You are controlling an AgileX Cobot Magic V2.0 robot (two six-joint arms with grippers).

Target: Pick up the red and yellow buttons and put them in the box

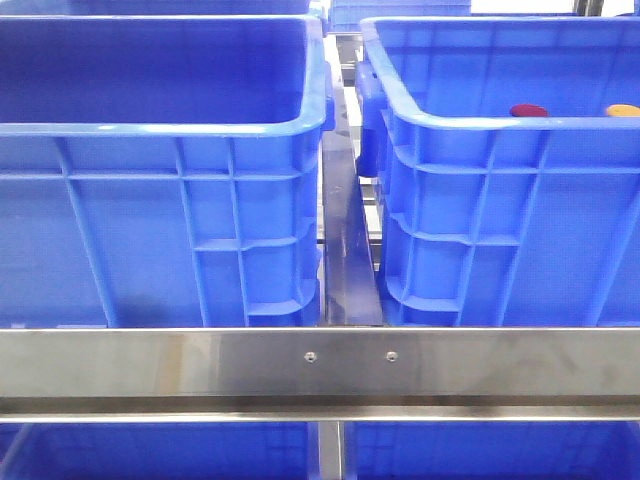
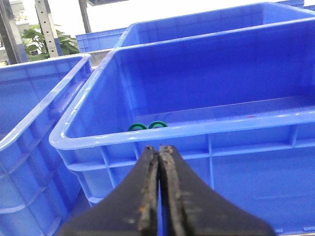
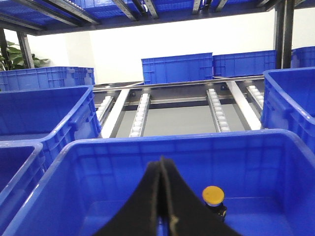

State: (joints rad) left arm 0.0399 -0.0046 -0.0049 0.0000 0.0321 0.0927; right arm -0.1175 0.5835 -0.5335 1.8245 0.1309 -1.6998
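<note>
place: I am in a warehouse or factory | signs: many big blue crates (image 3: 177, 68) stacked around me | roller tracks (image 3: 140, 114) | metal racks (image 3: 284, 29) | shiny steel rail (image 1: 320, 365)

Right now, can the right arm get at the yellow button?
Probably yes: the right gripper hangs shut above the crate, the yellow button lies uncovered inside, nothing between. It must open first.

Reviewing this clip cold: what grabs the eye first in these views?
Two big blue crates fill the front view, the left crate and the right crate, split by a steel rail. Over the right crate's rim peek a red button and a yellow button. Both wrist views show closed dark grippers, left and right.
</note>
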